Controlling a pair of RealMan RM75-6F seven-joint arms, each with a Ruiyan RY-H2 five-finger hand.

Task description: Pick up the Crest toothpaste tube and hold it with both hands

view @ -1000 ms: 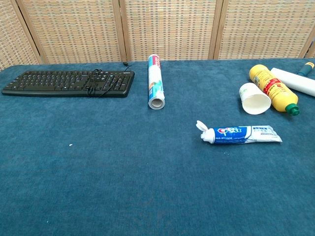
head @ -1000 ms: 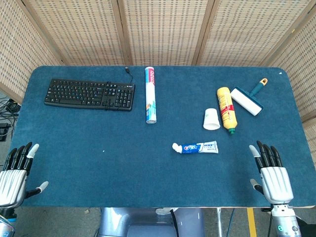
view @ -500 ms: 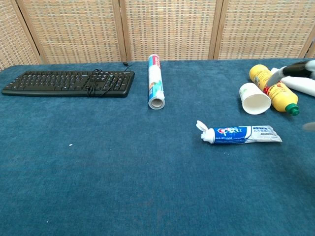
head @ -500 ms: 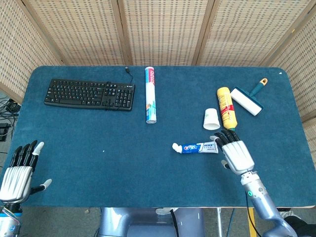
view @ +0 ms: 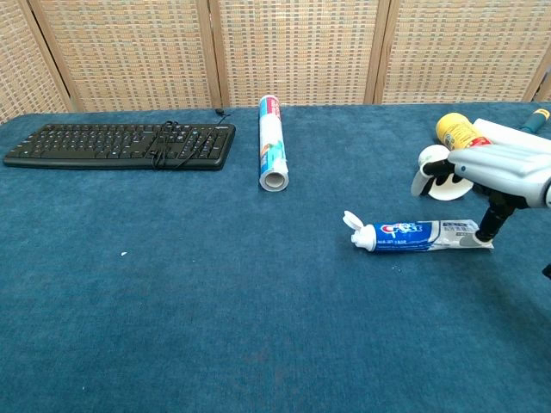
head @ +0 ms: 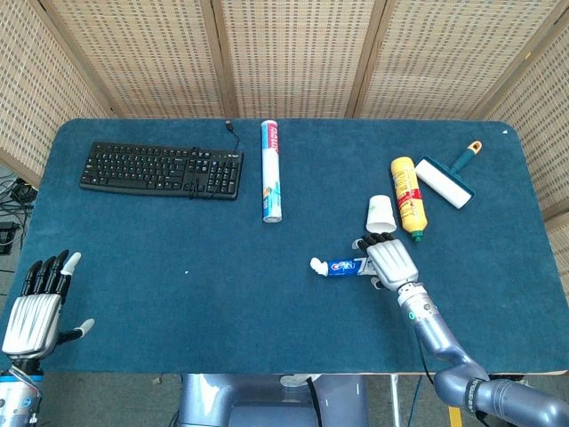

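Note:
The Crest toothpaste tube (head: 342, 266) (view: 415, 234) lies flat on the blue table, white cap pointing left. My right hand (head: 388, 260) (view: 494, 171) hovers over the tube's flat tail end, fingers spread and pointing forward; in the chest view one fingertip (view: 485, 231) touches the tail. It grips nothing. My left hand (head: 37, 304) is at the table's front left corner, far from the tube, fingers apart and empty. The chest view does not show it.
A white paper cup (head: 380, 212) and a yellow bottle (head: 406, 193) lie just behind my right hand, with a lint roller (head: 447, 180) further right. A long tube-shaped roll (head: 271, 169) and a black keyboard (head: 162, 169) sit at the back.
My right hand has moved left and forward from the table's front right edge to above the tube's tail. My left hand has shifted only slightly.

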